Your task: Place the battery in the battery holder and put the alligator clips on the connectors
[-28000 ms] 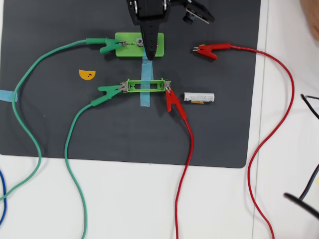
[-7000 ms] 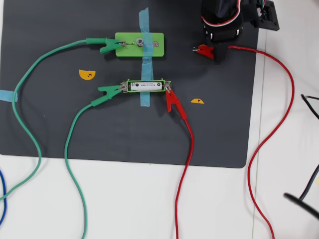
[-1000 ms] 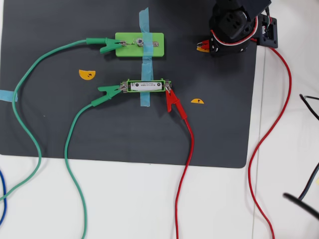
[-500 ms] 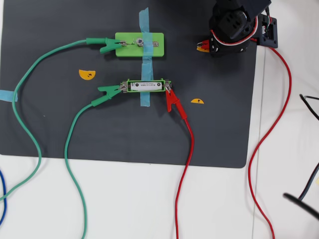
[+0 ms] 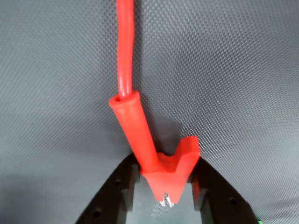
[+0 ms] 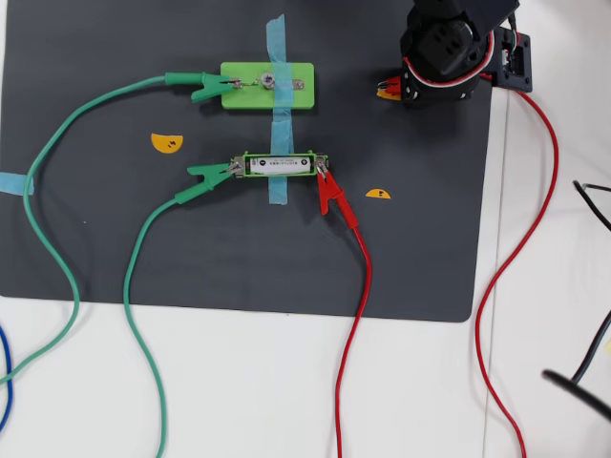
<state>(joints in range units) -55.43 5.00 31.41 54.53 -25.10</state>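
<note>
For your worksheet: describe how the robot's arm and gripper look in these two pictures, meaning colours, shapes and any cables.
In the overhead view the arm is a chunky black body of blocky motor housings, with red, white and black cables looped across it. In the wrist view the gripper shows two matte black plastic fingers, wide at the base, with small round holes in them.

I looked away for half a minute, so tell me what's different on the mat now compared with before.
The battery moved left off the mat into the battery holder. The arm swung right, and its hand took hold of the loose red alligator clip. The other three clips, the wires and the light-green block stayed put.
</note>
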